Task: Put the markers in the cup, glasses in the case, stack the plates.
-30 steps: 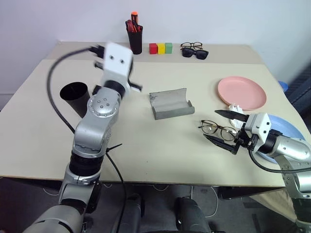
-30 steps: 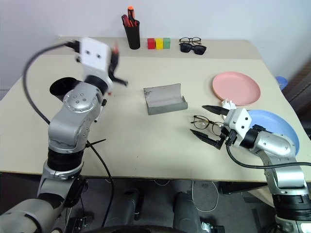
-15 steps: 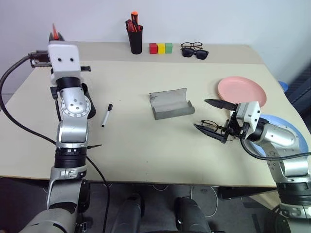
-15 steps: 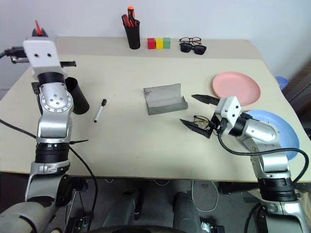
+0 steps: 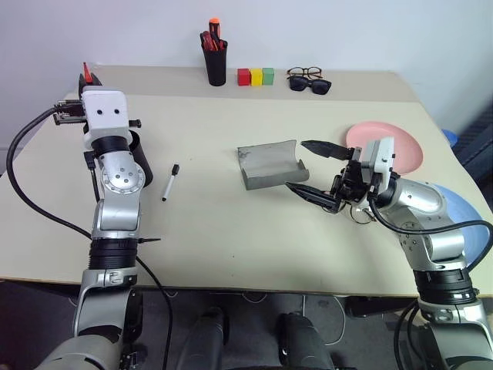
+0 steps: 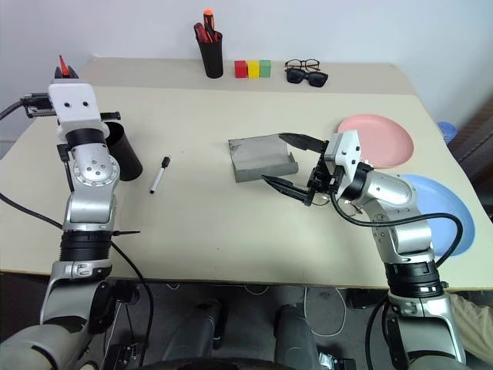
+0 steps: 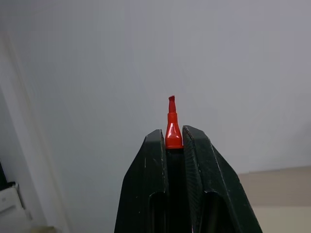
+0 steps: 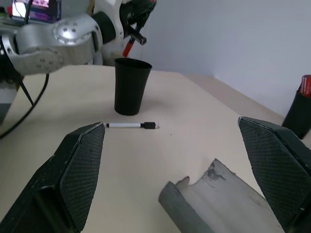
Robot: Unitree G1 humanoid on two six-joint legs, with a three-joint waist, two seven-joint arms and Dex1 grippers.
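Observation:
My left gripper is shut on the red marker, tip up, held just past the black cup, which my left arm partly hides. The white marker with a black cap lies on the table right of the cup. The grey case lies open mid-table. My right gripper hangs open beside the case's right end, nothing between its fingers. The wire-rimmed glasses show partly under my right hand. The pink plate and the blue plate lie side by side at the right.
A black pen holder with red and orange markers stands at the table's far edge. Beside it are three coloured blocks and two other pairs of glasses.
My left arm swung left with the red marker to the cup, uncovering the white marker. My right gripper, still open, rose and moved left from the glasses to the case's right end.

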